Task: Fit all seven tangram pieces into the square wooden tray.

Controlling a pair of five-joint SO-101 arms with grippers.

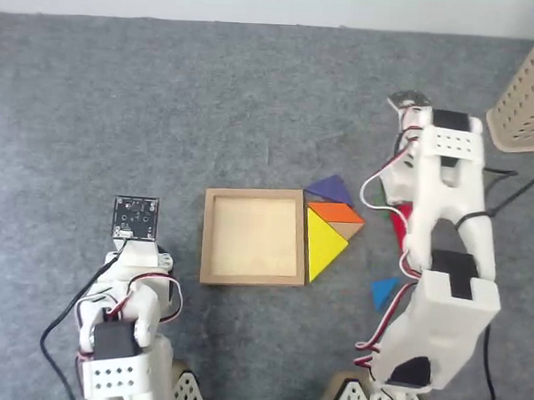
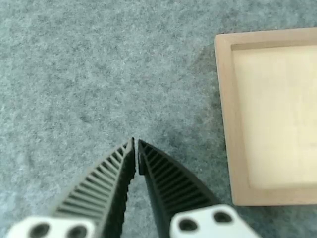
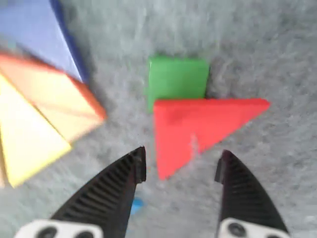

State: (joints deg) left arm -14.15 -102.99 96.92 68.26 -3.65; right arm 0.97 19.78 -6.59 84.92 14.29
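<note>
With my right gripper [image 3: 183, 154] wide open and empty over the red triangle [image 3: 198, 121], I fear its slanted edge slipping out and shoving the touching green square [image 3: 177, 82].

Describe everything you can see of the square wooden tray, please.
The square wooden tray is pale, plain wood: a raised rim around a flat, sunken floor. It lies flat on the grey mat, with no pieces inside. The yellow triangle lies against one outer side of the rim. The left gripper hangs beside the opposite side, apart from it.
</note>
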